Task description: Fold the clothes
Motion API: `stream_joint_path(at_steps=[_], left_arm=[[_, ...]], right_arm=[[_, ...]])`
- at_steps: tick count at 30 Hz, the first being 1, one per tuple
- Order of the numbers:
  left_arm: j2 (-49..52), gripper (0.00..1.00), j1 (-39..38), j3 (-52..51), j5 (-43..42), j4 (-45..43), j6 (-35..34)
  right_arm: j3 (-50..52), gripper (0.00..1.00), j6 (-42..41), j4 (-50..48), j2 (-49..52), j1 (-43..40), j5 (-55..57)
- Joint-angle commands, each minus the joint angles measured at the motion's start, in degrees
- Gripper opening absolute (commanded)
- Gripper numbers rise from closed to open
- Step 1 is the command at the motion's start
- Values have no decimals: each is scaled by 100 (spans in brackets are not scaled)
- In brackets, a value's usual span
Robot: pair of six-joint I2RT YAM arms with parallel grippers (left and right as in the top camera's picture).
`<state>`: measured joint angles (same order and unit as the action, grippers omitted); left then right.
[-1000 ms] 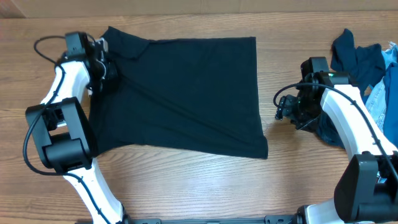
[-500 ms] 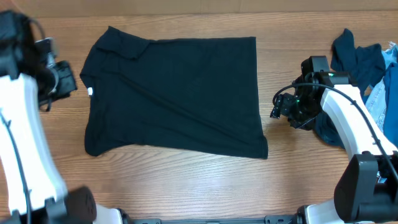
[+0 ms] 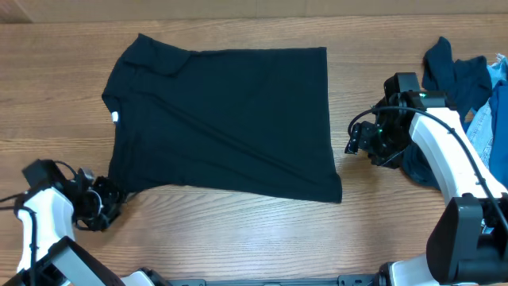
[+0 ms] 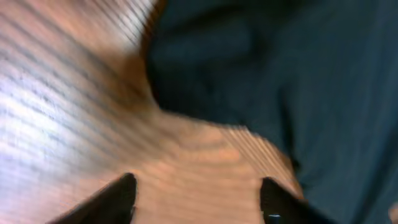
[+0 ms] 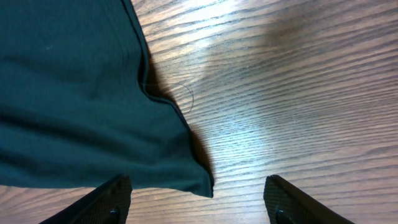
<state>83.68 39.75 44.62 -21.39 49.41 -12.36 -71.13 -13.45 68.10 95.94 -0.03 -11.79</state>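
The near-black navy T-shirt [image 3: 230,119] lies spread flat on the table, with a small white tag [image 3: 114,117] at its left edge. My left gripper [image 3: 111,204] is open and empty just off the shirt's near-left corner; the blurred left wrist view shows the shirt [image 4: 280,68] beyond my open left gripper [image 4: 198,193]. My right gripper [image 3: 353,141] is open and empty to the right of the shirt's right edge. In the right wrist view the shirt's corner [image 5: 74,112] lies between and ahead of the open fingers [image 5: 199,196]. A rumpled dark blue garment [image 3: 456,75] and pale blue denim [image 3: 494,111] lie at the far right.
The wooden table [image 3: 238,230] shows bare wood along the near side and between the shirt and the right arm. The pile of other clothes sits behind and under the right arm at the table's right edge.
My left arm has let go of the shirt's far-left sleeve area and swung down to the near-left corner. The right arm has barely moved. The shirt's left side now lies spread out flat.
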Motion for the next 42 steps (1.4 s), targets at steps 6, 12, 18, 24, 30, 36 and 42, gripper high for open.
stream_joint_path(at_steps=[6, 12, 18, 24, 30, 36, 42], left_arm=[[-55, 73, 22, -1010, 365, -1655, -352], [-55, 37, -87, -1040, 44, -2068, -260], [-59, 4, -131, -592, -398, -1346, 35], [-61, 4, -131, 1513, -393, 249, 660], [-61, 4, -192, 2653, -396, 581, 769], [-55, 17, -481, 2647, 603, 254, 769], [-52, 48, -605, 2114, 750, 396, 634]], right_arm=[[-103, 72, 46, -20, -149, -31, -31], [-103, 72, 44, 17, -149, -31, -31], [-103, 72, 48, 15, -149, -31, -28], [-103, 72, 153, 20, -149, -31, -31], [-103, 72, 153, 20, -149, -31, -31], [-103, 72, 155, 22, -149, -31, -33], [-103, 72, 155, 20, -149, -31, -31]])
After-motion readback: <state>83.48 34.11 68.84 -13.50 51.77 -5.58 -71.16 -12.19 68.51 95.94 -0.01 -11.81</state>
